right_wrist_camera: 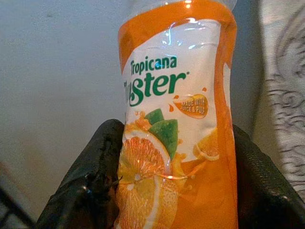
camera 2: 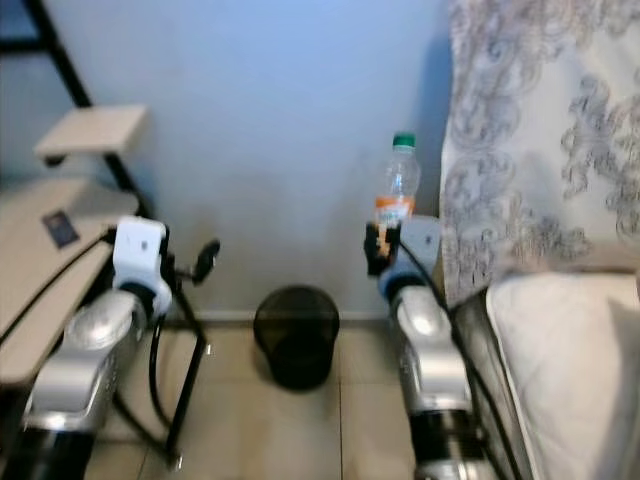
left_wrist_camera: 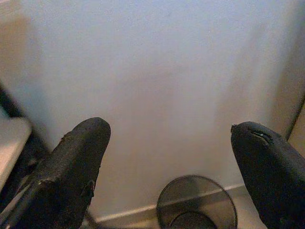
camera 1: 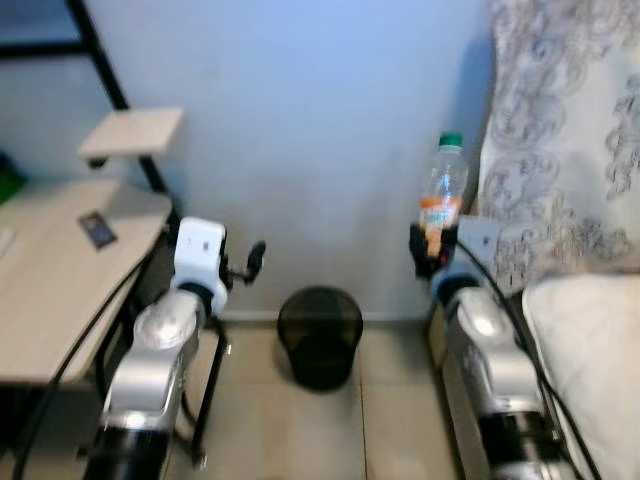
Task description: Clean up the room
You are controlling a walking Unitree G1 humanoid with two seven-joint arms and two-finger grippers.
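Gripping bottle (camera 1: 443, 190), right pincer (camera 1: 433, 250)

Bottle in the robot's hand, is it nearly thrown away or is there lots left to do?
Picked up already: the right gripper holds the orange juice bottle upright. Not binned yet: the black mesh bin stands on the floor against the wall, lower and to the left. The left gripper is open, holding nothing.
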